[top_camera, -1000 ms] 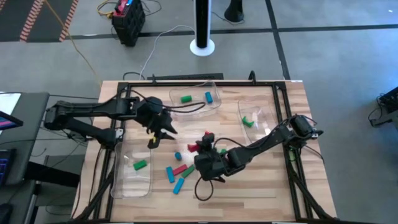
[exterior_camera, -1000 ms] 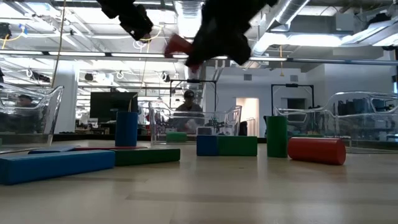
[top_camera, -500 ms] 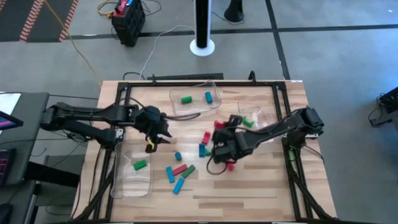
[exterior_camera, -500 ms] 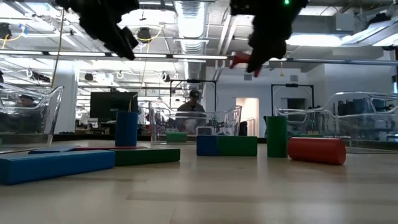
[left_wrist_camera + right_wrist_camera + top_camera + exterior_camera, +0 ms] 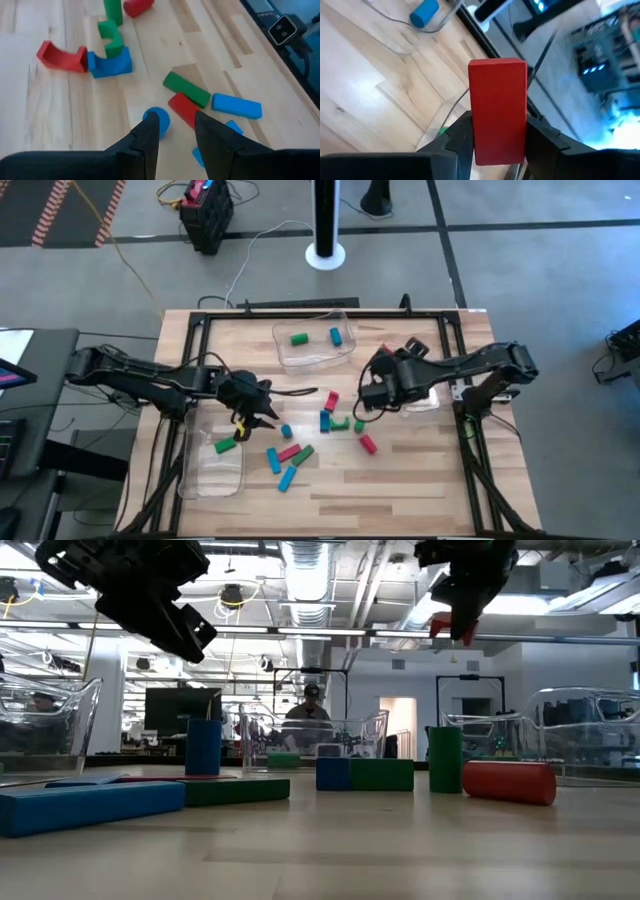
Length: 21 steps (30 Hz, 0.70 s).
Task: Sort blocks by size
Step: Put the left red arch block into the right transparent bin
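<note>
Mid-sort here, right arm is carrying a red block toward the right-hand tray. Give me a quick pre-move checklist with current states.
1. Red block held between the right gripper's fingers: ok.
2. Right gripper lifted clear of the loose blocks: ok, high in the low view.
3. Right gripper over the right tray: not ok, at its left edge.
4. Left gripper empty: ok, open above the blue cylinder.
5. Arms apart: ok.
6. Drop spot in the tray free: cannot tell, the arm hides it.
</note>
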Tool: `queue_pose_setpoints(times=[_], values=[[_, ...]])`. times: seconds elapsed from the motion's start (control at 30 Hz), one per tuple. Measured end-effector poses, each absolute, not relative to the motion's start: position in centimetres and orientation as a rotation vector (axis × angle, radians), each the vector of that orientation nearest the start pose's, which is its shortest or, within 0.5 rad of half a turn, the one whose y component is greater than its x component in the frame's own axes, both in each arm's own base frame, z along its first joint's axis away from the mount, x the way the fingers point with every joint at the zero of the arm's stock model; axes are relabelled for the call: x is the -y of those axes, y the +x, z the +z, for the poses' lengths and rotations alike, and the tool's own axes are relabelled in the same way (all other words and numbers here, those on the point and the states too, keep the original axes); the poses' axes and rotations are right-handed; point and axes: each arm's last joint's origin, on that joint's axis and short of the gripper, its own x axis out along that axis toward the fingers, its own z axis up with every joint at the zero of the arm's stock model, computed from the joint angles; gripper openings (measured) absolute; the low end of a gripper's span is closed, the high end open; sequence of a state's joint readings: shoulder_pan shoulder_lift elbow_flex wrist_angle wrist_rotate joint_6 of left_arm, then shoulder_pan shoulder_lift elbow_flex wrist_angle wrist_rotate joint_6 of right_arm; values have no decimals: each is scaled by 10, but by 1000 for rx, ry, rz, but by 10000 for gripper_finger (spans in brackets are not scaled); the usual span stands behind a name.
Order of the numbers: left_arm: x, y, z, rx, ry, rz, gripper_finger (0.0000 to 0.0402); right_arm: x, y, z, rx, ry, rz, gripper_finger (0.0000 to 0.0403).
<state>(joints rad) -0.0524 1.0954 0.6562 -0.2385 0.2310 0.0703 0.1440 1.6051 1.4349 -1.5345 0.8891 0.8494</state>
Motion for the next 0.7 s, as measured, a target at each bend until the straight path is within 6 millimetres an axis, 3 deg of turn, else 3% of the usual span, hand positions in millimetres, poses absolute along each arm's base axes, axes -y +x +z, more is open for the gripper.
queue_pose_setpoints(times=[0.2,0.4,0.57,0.7], values=[[26,223,231,-606,34,-333,119,5,260,311,-1119,-103,-1119,166],[36,225,236,-544,68,-378,119,25,259,309,-1205,-68,-1114,166],[41,224,236,-535,74,-399,119,43,250,284,-1258,-17,-1040,166],[43,224,236,-535,77,-410,119,49,224,260,-1200,77,-1033,166]])
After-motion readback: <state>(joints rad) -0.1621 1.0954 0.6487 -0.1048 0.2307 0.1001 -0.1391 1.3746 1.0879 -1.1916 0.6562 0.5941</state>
